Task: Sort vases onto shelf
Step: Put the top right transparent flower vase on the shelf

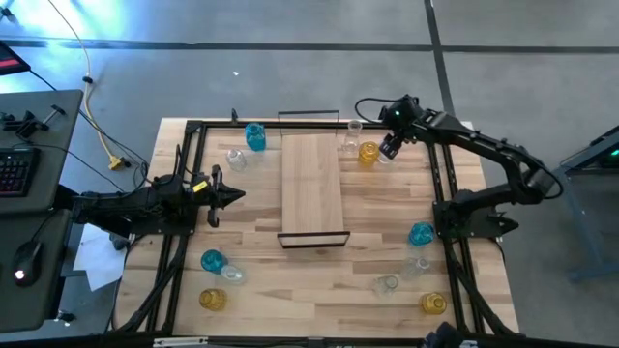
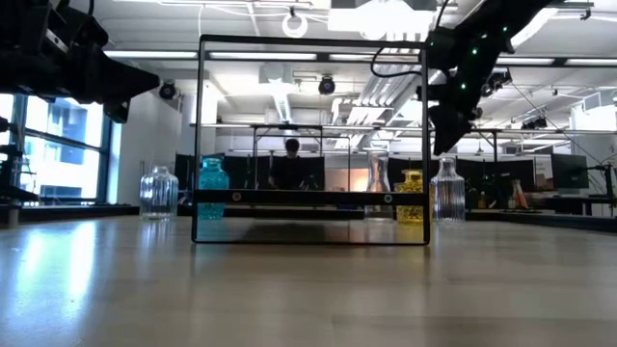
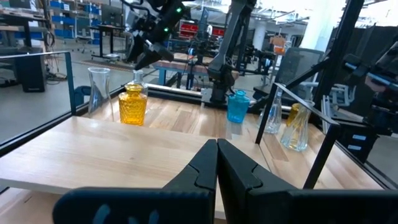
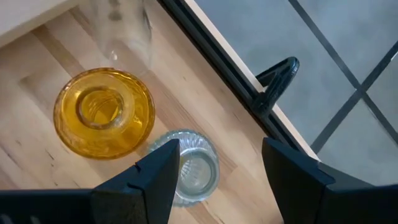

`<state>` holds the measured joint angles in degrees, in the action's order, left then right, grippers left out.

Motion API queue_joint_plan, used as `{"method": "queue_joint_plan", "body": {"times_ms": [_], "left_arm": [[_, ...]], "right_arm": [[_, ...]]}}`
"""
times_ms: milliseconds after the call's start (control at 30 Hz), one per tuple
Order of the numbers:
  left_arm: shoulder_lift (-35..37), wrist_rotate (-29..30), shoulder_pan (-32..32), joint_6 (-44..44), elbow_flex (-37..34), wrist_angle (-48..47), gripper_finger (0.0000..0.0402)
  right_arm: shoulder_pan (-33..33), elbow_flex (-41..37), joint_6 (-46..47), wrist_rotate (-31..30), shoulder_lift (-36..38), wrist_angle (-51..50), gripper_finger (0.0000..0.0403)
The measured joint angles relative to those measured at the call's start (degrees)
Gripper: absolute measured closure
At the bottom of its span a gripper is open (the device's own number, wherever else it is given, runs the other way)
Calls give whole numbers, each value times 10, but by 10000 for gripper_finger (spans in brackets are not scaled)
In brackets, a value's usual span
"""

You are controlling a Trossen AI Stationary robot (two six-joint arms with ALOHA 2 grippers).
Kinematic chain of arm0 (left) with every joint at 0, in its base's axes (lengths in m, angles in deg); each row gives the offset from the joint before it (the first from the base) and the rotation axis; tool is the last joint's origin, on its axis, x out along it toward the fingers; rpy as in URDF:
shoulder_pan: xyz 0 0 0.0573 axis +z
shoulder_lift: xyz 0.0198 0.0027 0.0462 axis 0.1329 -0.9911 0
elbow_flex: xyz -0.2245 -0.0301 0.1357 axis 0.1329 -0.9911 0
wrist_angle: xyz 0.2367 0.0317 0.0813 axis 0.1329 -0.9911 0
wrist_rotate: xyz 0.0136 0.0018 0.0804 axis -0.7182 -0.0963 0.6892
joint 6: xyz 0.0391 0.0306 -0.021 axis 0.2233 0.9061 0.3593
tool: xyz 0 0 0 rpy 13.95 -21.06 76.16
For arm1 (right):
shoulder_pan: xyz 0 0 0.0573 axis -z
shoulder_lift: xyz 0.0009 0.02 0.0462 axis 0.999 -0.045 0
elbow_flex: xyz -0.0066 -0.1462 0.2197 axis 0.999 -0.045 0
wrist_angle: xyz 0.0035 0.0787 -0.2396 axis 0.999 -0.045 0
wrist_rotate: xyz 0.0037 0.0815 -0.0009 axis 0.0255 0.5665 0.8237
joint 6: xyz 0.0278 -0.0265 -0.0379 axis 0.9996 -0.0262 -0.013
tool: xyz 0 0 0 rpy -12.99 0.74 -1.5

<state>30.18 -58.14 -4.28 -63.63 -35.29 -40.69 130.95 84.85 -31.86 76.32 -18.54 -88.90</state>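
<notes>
This is a big robot lab or workshop. The floor (image 1: 290, 77) is plain grey. Long lights (image 2: 289, 56) and pipes hang under the high ceiling. Desks with screens (image 2: 569, 172) stand far back, and a person (image 2: 291, 159) sits there. A keyboard (image 1: 12, 172) and a mouse (image 1: 27, 257) lie on a side desk (image 1: 44, 126). More work tables (image 3: 115, 30) fill the room.

Grey concrete floor (image 1: 290, 77) around the wooden table (image 2: 308, 289). Beyond the left gripper: open workshop, ceiling strip lights (image 2: 289, 55), windows (image 2: 58, 145) far side. A person (image 2: 291, 166) sits at distant desks.
</notes>
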Motion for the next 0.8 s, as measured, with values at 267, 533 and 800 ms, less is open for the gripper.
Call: {"method": "queue_joint_plan", "body": {"times_ms": [267,533,800], "left_arm": [[0,0,0,0,0,0,401],[0,0,0,0,0,0,401],[0,0,0,-1,0,0,401]], "right_arm": [[10,0,13,-3,0,5,187],[16,0,41,11,1,0,187],[16,0,82,8,1,-10,187]]}}
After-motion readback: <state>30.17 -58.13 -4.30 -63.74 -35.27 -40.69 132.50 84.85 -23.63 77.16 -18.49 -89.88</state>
